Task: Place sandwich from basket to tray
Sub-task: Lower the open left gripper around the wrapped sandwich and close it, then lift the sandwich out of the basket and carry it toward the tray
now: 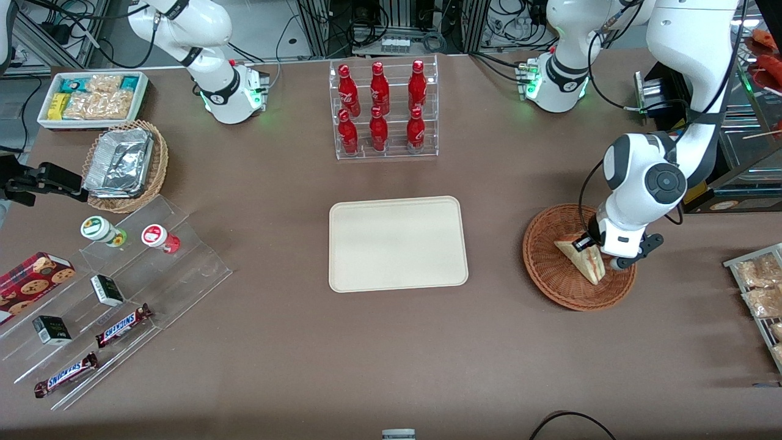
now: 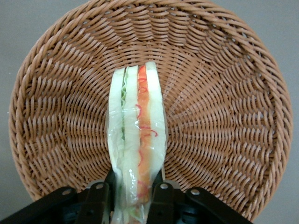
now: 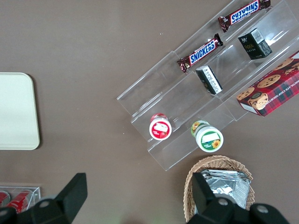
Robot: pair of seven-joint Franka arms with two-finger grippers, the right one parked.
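The gripper point(image 2: 136, 198) is clamped on the sandwich point(image 2: 137, 140) inside the basket point(image 2: 224, 93), at the tray's point(image 1: 397, 243) three o'clock in the front view. The arm hides part of the basket's right-hand rim in that view; the fingertips point(image 2: 161, 198) cover the sandwich's end.

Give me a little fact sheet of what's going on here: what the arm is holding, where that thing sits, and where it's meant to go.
Working arm's tool: over the round reddish-brown wicker basket, fingers shut on either side of the sandwich
Item held: triangular cream-bread sandwich with red and green filling
Sandwich location: inside the basket, standing on edge; whether lifted off the weave cannot be told
Destination: flat cream rectangular tray, nothing on it
Tray position: beside the basket, toward the parked arm's end
Task stage: sandwich gripped, not yet on the tray
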